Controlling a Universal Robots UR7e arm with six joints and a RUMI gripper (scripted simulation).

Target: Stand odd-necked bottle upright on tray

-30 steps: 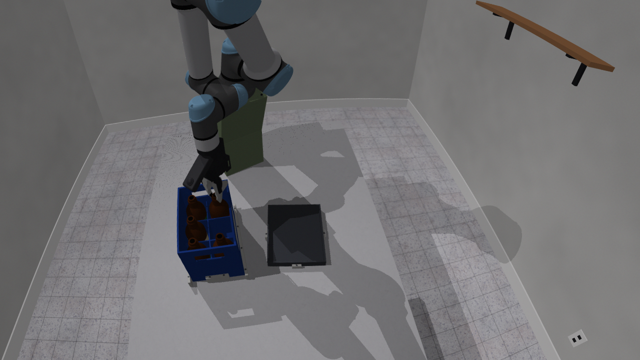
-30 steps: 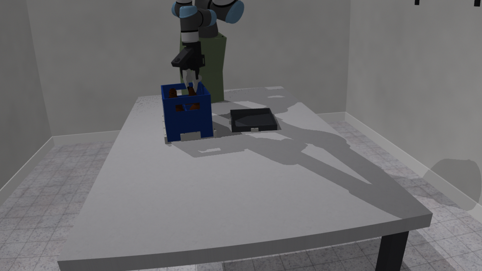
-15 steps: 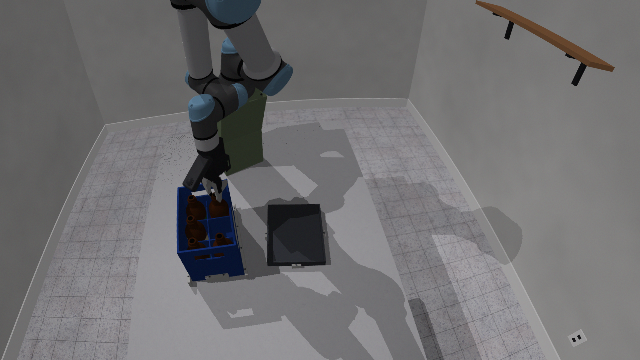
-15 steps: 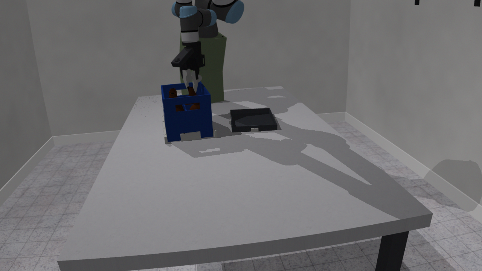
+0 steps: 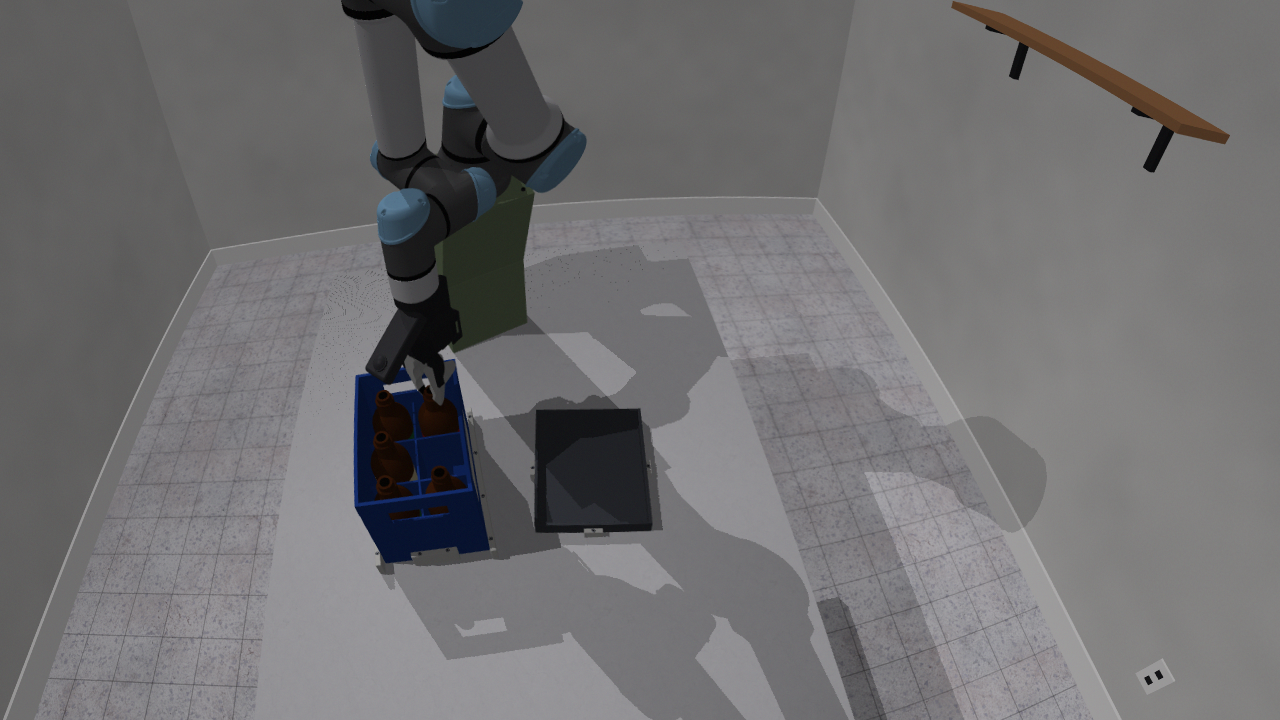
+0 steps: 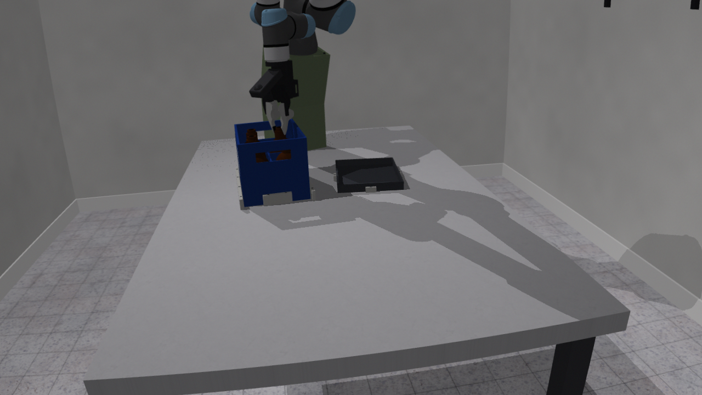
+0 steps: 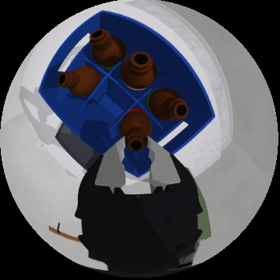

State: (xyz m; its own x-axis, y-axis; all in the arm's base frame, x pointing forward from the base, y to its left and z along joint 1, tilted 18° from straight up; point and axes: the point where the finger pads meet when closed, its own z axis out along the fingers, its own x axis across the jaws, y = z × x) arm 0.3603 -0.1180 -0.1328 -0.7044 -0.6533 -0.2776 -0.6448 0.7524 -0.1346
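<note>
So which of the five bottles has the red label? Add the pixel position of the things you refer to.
The brown bottle [image 5: 437,417] [image 6: 278,132] [image 7: 136,126] between the gripper's [image 5: 430,390] [image 6: 278,128] [image 7: 136,142] fingers; no other shows red.

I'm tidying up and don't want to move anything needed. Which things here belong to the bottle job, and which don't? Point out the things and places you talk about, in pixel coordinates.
Part of the job:
- blue crate [image 5: 434,535] [image 6: 275,178] [image 7: 157,36]
- five brown bottles, one pointed out [image 5: 437,418] [image 7: 136,124]
- black tray [image 5: 593,526] [image 6: 370,186]
- gripper [image 5: 431,390] [image 6: 279,128] [image 7: 135,137]

Not part of it:
- wooden wall shelf [image 5: 1087,67]
- wall socket [image 5: 1155,676]
</note>
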